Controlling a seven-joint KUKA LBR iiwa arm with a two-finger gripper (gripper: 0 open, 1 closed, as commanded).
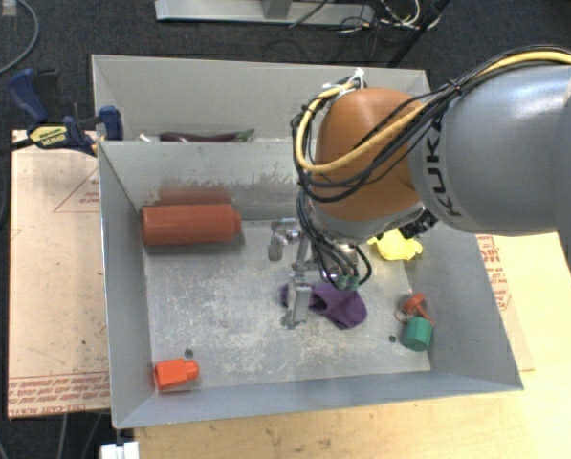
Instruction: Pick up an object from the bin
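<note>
Currently the end effector (291, 275) stands spread, touching a purple lump (340, 307) mid-bin (soft and light, probably); pinching its bunched middle looks safest.

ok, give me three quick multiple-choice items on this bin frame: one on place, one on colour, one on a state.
1. Where in the bin is the orange block?
A) lower-left corner of the view
B) upper-right corner
C) dead centre

2. What colour is the thing lying right beside the gripper?
A) white
B) purple
C) blue

3. How is the reddish-brown cylinder placed?
A) standing on end
B) lying on its side
C) lifted off the bin floor

Key:
1 A, it sits alone near the front-left walls.
2 B, the purple thing lies beside the gripper at mid-bin.
3 B, its long side rests on the floor by the back wall.
</note>
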